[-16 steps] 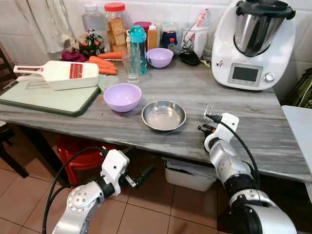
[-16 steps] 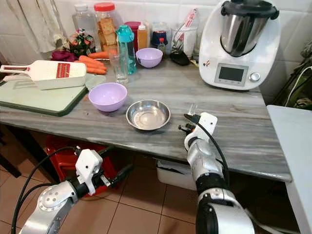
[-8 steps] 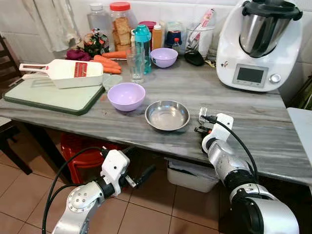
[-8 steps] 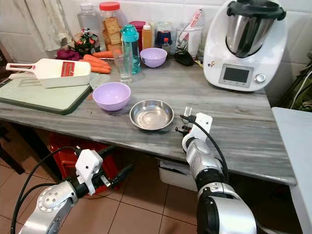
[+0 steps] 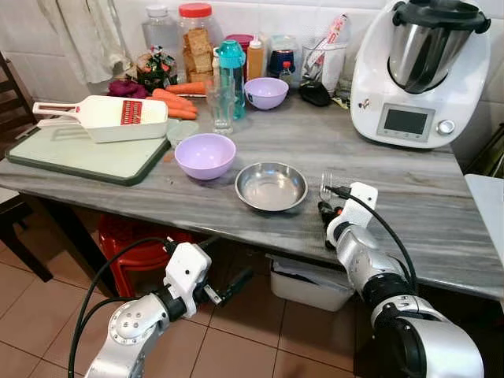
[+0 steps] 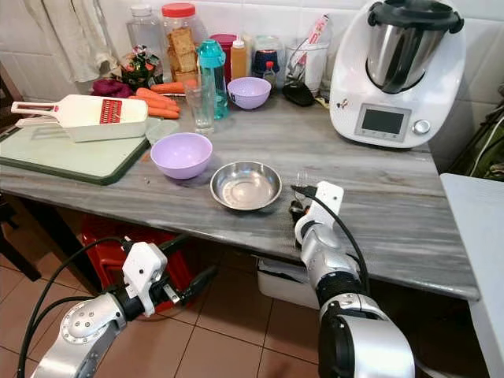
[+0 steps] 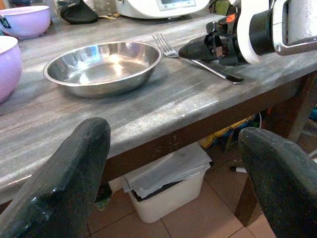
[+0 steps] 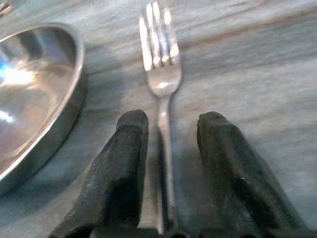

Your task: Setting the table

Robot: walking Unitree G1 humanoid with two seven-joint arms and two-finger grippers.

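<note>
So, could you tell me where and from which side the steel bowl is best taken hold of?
Probably the steel bowl is best taken by its thin flared rim, on the near edge facing the robot. It sits upright and shallow, so one finger could go inside and one outside. The fork lies close on its right, so coming from the front or left looks safer.

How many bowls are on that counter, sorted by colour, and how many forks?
Purple bowls: 2 (near one, far one)
Steel bowl: 1
Fork: 1, lying on the counter between the right gripper fingers
Total: 4
</note>
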